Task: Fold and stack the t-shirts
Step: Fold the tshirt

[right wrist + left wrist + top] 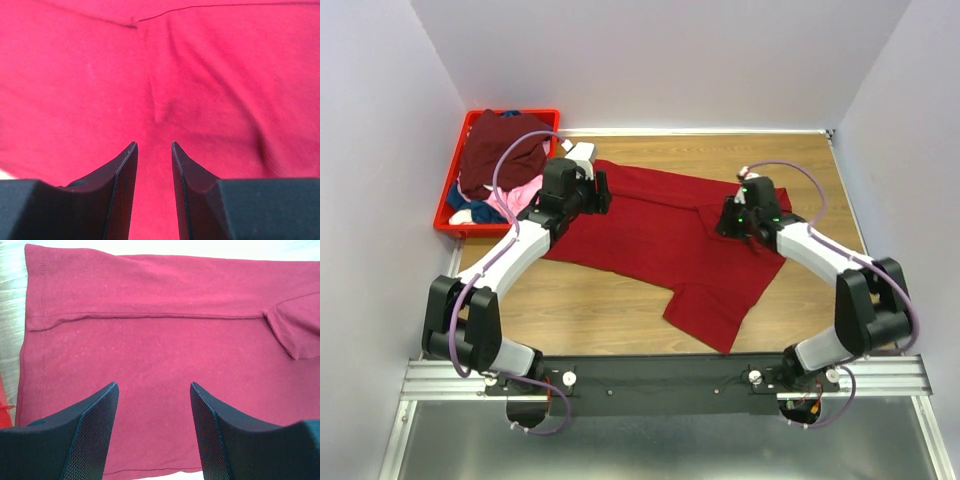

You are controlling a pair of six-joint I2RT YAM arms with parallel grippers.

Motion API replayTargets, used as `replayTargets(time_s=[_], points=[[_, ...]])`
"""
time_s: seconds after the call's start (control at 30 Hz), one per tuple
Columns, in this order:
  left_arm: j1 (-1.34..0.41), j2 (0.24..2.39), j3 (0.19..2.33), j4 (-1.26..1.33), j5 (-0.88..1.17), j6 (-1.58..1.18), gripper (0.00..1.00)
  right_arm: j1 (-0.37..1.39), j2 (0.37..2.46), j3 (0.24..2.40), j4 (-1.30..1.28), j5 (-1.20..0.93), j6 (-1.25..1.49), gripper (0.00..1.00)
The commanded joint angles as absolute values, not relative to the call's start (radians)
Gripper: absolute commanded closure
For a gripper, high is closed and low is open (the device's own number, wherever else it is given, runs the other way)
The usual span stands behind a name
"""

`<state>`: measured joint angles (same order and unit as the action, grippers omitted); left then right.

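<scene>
A bright red t-shirt (650, 230) lies spread on the wooden table, with one side folded over and a sleeve pointing toward the near edge. My left gripper (604, 190) hovers over its left end by the hem, open with nothing between the fingers. In the left wrist view the same gripper (154, 386) sits above flat red cloth (150, 340). My right gripper (725, 218) is over the shirt's right part. In the right wrist view its jaws (154, 144) stand narrowly apart, just above wrinkled red cloth (200, 75), holding nothing.
A red plastic crate (495, 232) stands at the back left. It holds a dark maroon shirt (500, 150), a pink one (520, 195) and a blue one (460, 200). White walls close in three sides. Bare wood (580, 300) shows in front of the shirt.
</scene>
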<state>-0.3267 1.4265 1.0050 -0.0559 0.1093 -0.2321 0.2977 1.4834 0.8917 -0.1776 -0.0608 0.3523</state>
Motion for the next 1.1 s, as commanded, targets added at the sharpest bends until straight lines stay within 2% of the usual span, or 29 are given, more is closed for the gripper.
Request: replayTargets(time_s=[0.0, 0.17, 0.47, 0.53, 0.6, 0.67, 0.7, 0.73, 0.97, 1.07], points=[[-0.328, 1.430, 1.025, -0.083, 0.089, -0.222, 0.33, 0.383, 1.607, 0.952, -0.219, 0.100, 0.241, 0.59], [-0.328, 1.427, 1.025, -0.086, 0.089, -0.222, 0.33, 0.442, 1.707, 1.038, -0.227, 0.210, 0.206, 0.59], [-0.328, 1.431, 1.029, -0.094, 0.104, -0.163, 0.33, 0.465, 1.828, 1.100, -0.233, 0.258, 0.183, 0.60], [-0.328, 1.433, 1.031, -0.095, 0.104, -0.163, 0.33, 0.465, 1.833, 1.097, -0.236, 0.265, 0.183, 0.65], [-0.328, 1.433, 1.032, -0.095, 0.106, -0.161, 0.33, 0.466, 1.833, 1.095, -0.236, 0.267, 0.181, 0.75], [-0.327, 1.434, 1.032, -0.095, 0.106, -0.161, 0.32, 0.469, 1.827, 1.094, -0.239, 0.270, 0.178, 0.86], [-0.328, 1.436, 1.034, -0.095, 0.106, -0.163, 0.32, 0.471, 1.813, 1.094, -0.244, 0.270, 0.176, 0.98], [-0.328, 1.436, 1.032, -0.097, 0.106, -0.163, 0.33, 0.472, 1.804, 1.094, -0.245, 0.270, 0.175, 0.99], [-0.327, 1.443, 1.037, -0.100, 0.106, -0.161, 0.32, 0.483, 1.773, 1.140, -0.317, 0.207, 0.215, 0.99], [-0.328, 1.448, 1.038, -0.103, 0.112, -0.161, 0.32, 0.485, 1.804, 1.160, -0.360, 0.166, 0.253, 0.95]])
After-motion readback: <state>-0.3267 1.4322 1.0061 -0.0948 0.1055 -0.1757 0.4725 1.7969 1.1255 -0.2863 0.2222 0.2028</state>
